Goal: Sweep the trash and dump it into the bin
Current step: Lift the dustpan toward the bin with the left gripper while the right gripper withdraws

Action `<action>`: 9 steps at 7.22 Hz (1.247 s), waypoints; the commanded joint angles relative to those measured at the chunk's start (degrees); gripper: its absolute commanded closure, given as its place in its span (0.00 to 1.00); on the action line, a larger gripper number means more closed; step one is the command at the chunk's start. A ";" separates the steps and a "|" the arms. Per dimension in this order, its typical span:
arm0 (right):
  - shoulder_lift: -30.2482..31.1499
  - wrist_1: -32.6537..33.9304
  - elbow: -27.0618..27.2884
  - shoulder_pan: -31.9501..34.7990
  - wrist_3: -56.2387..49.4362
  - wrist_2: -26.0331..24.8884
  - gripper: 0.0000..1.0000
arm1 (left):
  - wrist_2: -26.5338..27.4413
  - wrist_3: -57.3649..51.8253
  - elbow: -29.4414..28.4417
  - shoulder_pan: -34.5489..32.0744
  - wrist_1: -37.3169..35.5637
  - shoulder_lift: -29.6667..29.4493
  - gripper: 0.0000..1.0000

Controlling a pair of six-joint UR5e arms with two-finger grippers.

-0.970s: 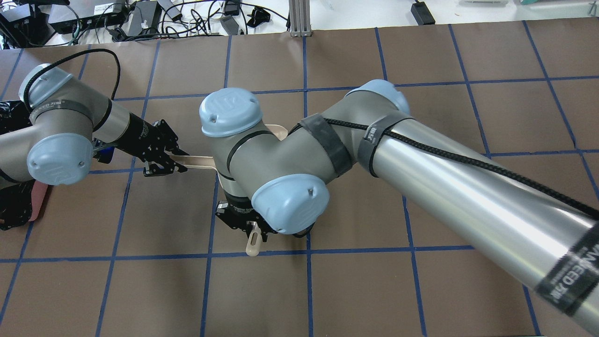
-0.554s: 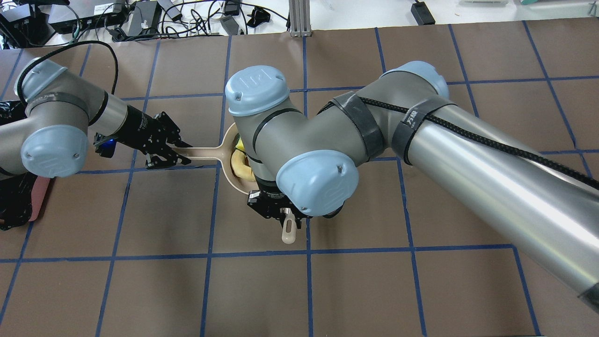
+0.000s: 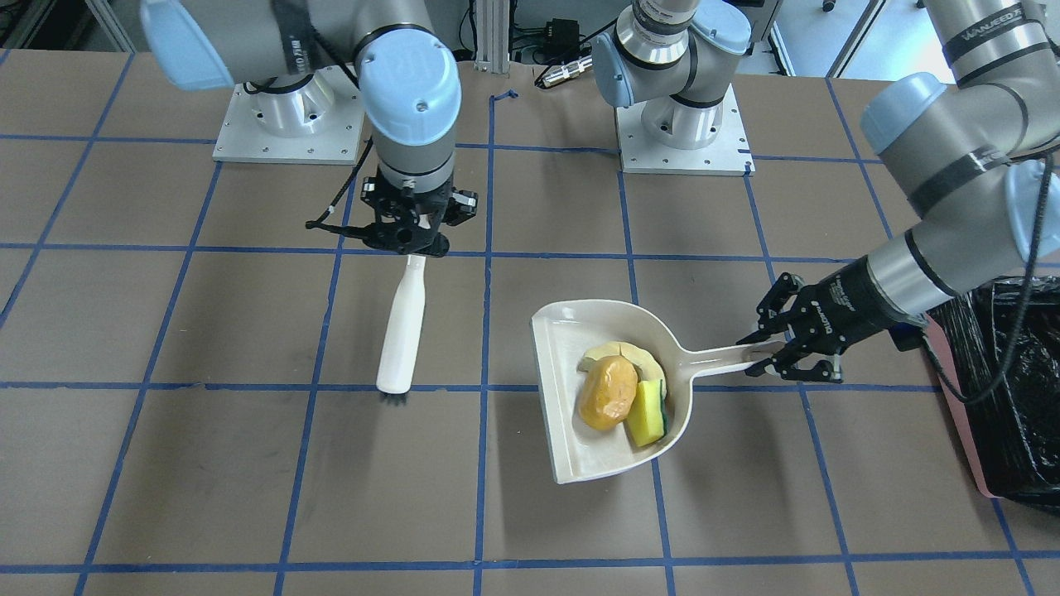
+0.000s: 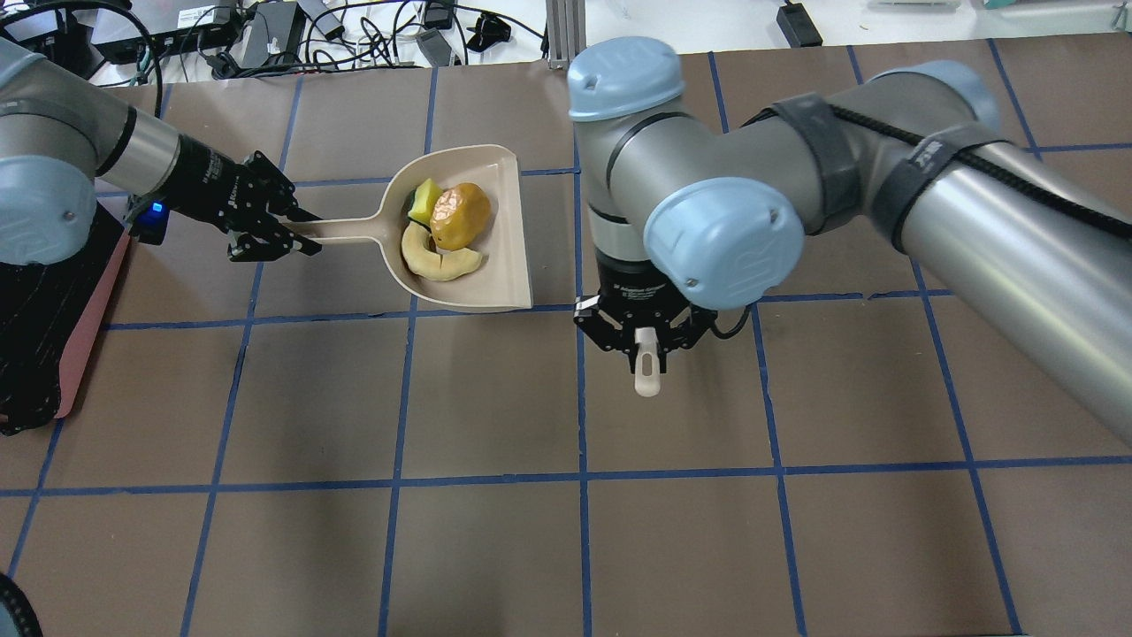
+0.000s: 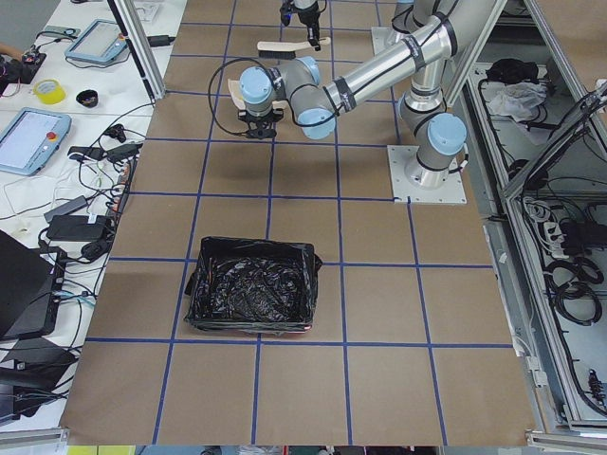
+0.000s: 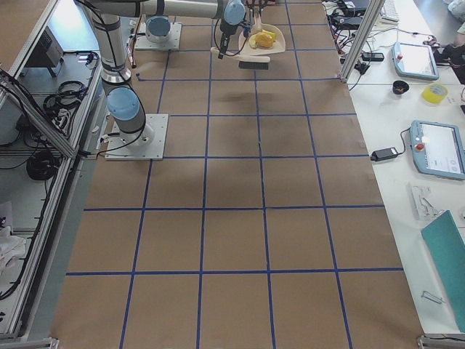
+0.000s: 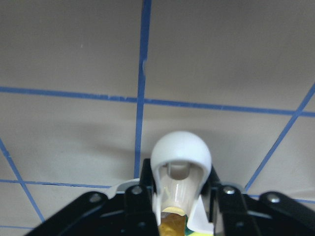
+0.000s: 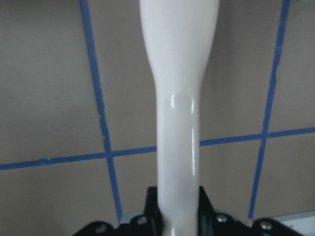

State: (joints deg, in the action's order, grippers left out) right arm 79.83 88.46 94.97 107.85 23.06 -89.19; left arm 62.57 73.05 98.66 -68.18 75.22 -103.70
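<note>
Trash (image 4: 458, 218): three pieces in one dustpan (image 4: 509, 252), left claw (image 4: 301, 234) gripping; right claw (image 4: 647, 340) grips brush (image 3: 402, 331).

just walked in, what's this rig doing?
Left gripper is shut on the handle of a beige plastic dustpan holding all three trash pieces: a glossy orange-yellow oval lump, a pale cream curved slice, a yellow sponge wedge with green side. Right gripper grips a beige hand brush with dark bristles, clear of the pan. The pinkish bin lined with black plastic sits beyond the left arm; the dump is not yet done.
</note>
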 commanded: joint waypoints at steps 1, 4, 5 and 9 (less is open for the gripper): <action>0.68 -0.57 0.04 -8.77 -8.96 -2.98 0.98 | -0.25 0.77 -7.39 3.04 3.34 -3.25 1.00; -0.02 2.58 0.04 -17.82 -19.34 -7.20 0.98 | 0.00 2.18 -16.98 8.30 6.06 -8.35 1.00; -0.72 4.86 0.13 -20.12 -22.59 -8.18 0.98 | 0.79 2.62 -21.36 10.24 9.12 -10.36 1.00; -5.19 13.11 0.13 -26.35 -31.55 -8.54 0.98 | 5.62 1.84 -37.63 15.08 19.15 -18.45 1.00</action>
State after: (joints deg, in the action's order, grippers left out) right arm 76.69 98.55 95.10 84.15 -4.80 -97.74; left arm 67.17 75.55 65.62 -54.57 91.26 -119.71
